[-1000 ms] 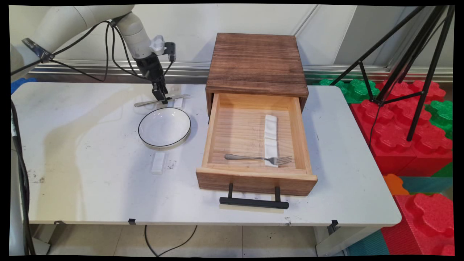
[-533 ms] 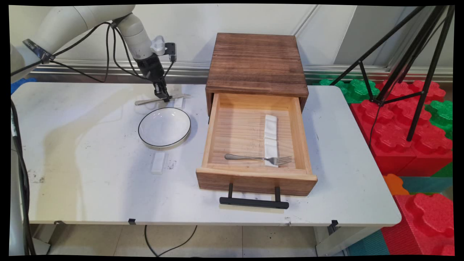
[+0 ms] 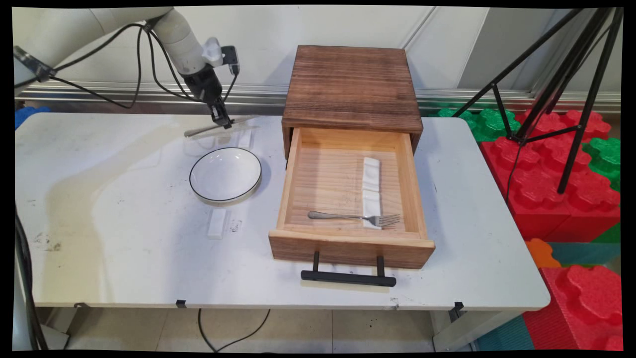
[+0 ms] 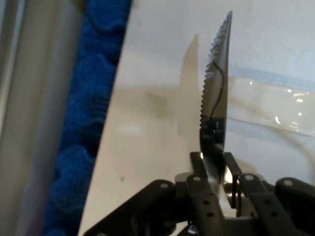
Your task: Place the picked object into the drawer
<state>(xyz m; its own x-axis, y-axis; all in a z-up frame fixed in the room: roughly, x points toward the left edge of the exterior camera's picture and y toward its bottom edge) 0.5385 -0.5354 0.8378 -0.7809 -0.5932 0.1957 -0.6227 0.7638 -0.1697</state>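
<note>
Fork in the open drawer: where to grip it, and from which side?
Grip the fork mid-handle, from straight above. It lies flat across the drawer floor, its tines over a white rest and close to the front wall, so a sideways approach looks blocked.

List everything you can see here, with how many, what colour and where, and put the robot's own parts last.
knife: one, silver, serrated, held off the table behind the bowl
bowl: one, white with dark rim, on the table left of the drawer
rests on the table: two, white, one in front of the bowl, one behind it under the knife
cabinet: one, dark brown wood, far middle of the table
drawer: one, light wood, black handle, pulled open
fork: one, silver, in the drawer's front
rests in the drawer: two, white, in a row, the nearer under the fork
table: one, white
tripod: one, black, right
foam blocks: several, red and green, right
gripper: one, black, jaws shut on the knife
arm: one, white, upper left
</note>
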